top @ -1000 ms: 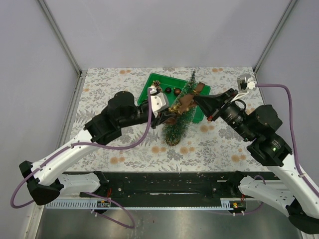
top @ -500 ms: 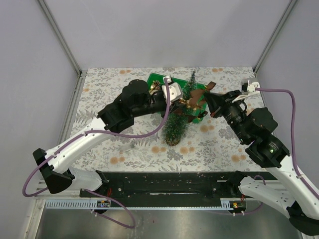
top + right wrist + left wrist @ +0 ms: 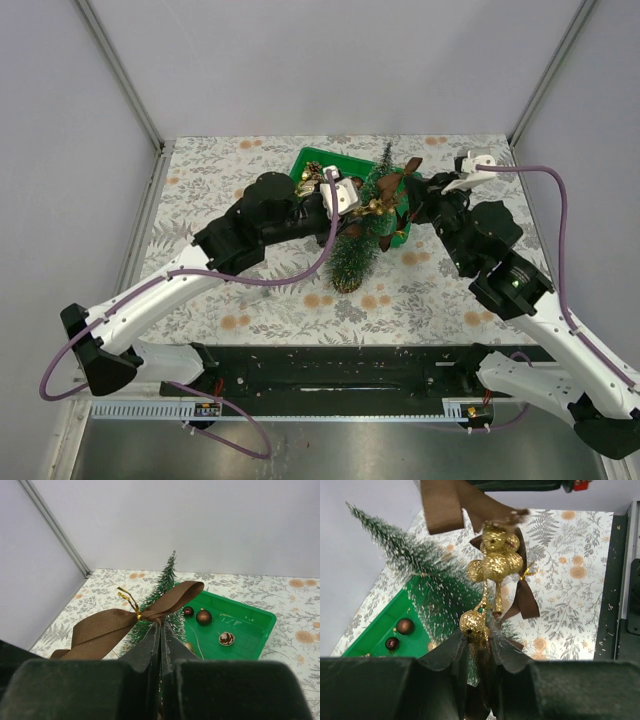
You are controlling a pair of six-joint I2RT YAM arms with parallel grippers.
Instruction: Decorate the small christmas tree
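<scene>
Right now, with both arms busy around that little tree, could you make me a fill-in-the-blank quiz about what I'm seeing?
1. The right end effector is shut on a ribbon bow whose colour is ____.
2. The left end effector grips a glittery ornament cluster whose colour is ____.
3. The pine cone lies in a tray whose colour is ____.
Missing words: brown, gold, green.
</scene>
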